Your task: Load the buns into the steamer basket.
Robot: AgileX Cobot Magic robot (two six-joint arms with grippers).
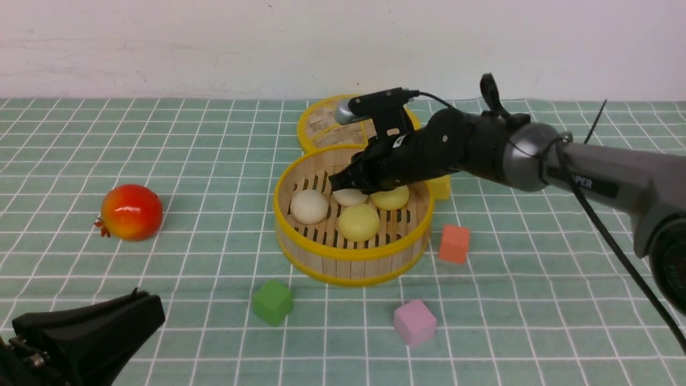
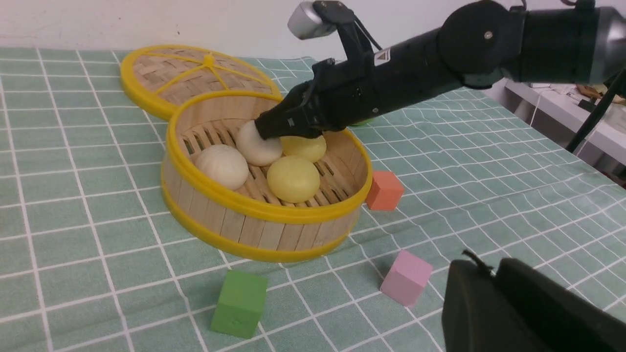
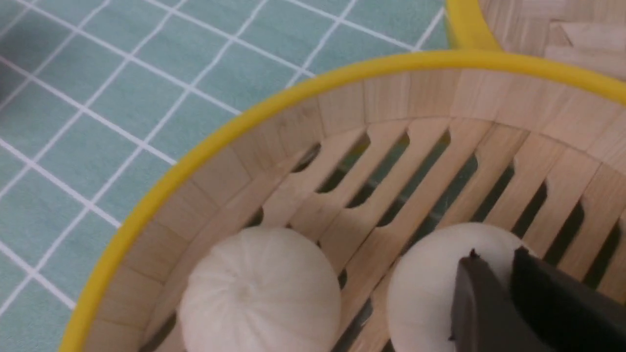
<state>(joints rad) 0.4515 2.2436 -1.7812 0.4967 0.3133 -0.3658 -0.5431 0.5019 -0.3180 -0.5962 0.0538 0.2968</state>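
Four buns (image 1: 358,221) sit in basket (image 1: 343,252), middle of table (image 1: 161,268), nearer far edge. Right pincer (image 1: 338,183) on rear cream bun (image 2: 252,146); spread or pinching, cannot tell. Likely light, soft, smooth: grip sides gently.

1. Right arm (image 1: 600,177): dark grey tubular link. White lettering (image 1: 583,182) reads "PER", probably the tail of a longer word; the rest is hidden.
2. Silver-grey collar (image 1: 528,155) joins the link to a matte black, rounded wrist housing with one small pale screw (image 1: 445,138) on its side.
3. Wrist camera (image 1: 370,107): silver capsule nose on a black bracket, with a thin black lead (image 1: 434,98) off the back.
4. Thicker black cable (image 1: 616,251) hangs off the link, and a black looped strap (image 1: 489,91) stands up near the collar.
5. Right end effector (image 1: 337,182): black and tapered, with a small white sticker (image 1: 399,141) near its base.
6. Left end effector (image 1: 134,313): matte black wedge with bare metal bolts (image 1: 29,358) behind it.
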